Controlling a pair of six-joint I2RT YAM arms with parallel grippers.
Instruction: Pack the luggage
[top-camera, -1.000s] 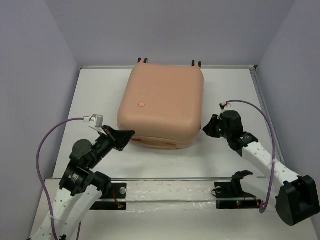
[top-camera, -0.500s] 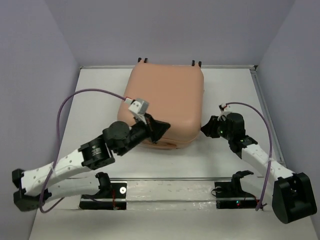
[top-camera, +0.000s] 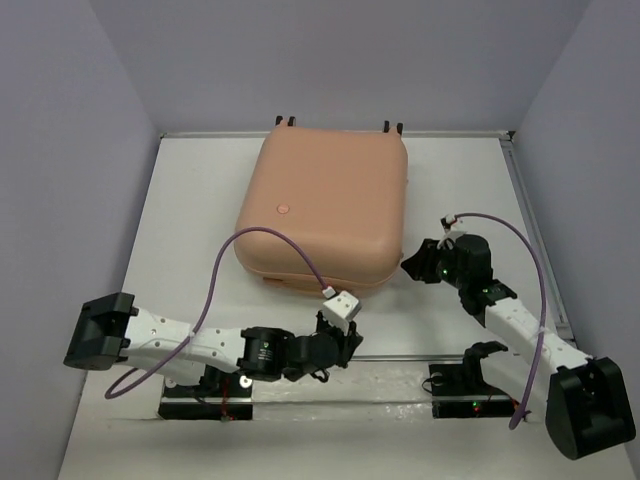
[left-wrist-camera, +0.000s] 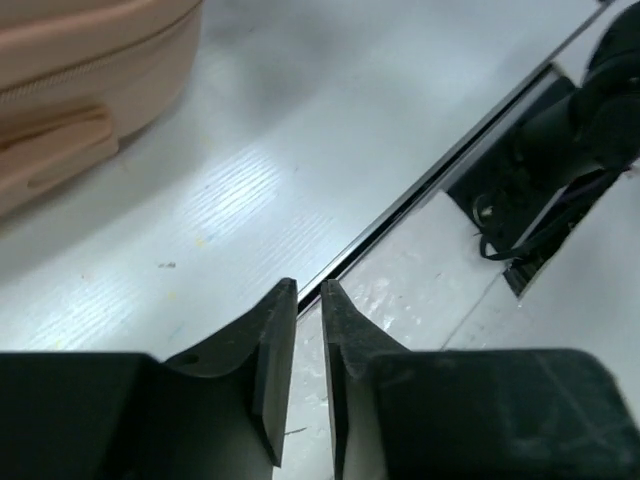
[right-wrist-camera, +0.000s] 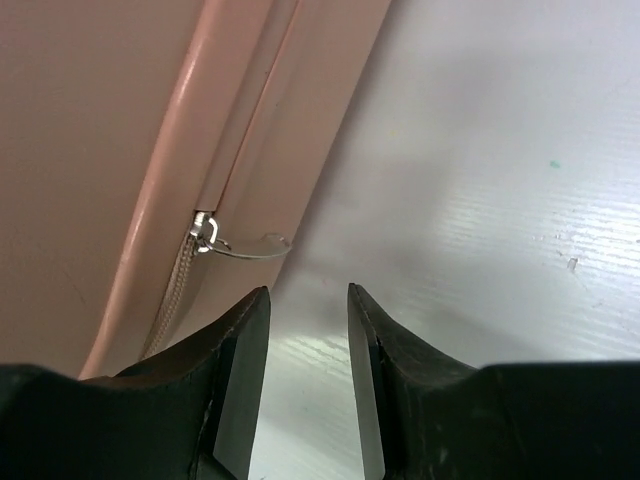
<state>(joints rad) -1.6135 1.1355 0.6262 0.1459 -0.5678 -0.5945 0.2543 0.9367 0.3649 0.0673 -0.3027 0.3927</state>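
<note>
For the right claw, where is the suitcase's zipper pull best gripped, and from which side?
Grip the flat free end of the zipper pull, coming in over the table beside the suitcase. The tab juts sideways off the seam, just ahead of the open right claw, so both faces look reachable.

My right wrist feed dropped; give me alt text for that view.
A silver zipper pull sticks out from the seam of the pink suitcase, just ahead of the right claw, whose jaws stand apart with nothing between them. White table fills the right side.
</note>
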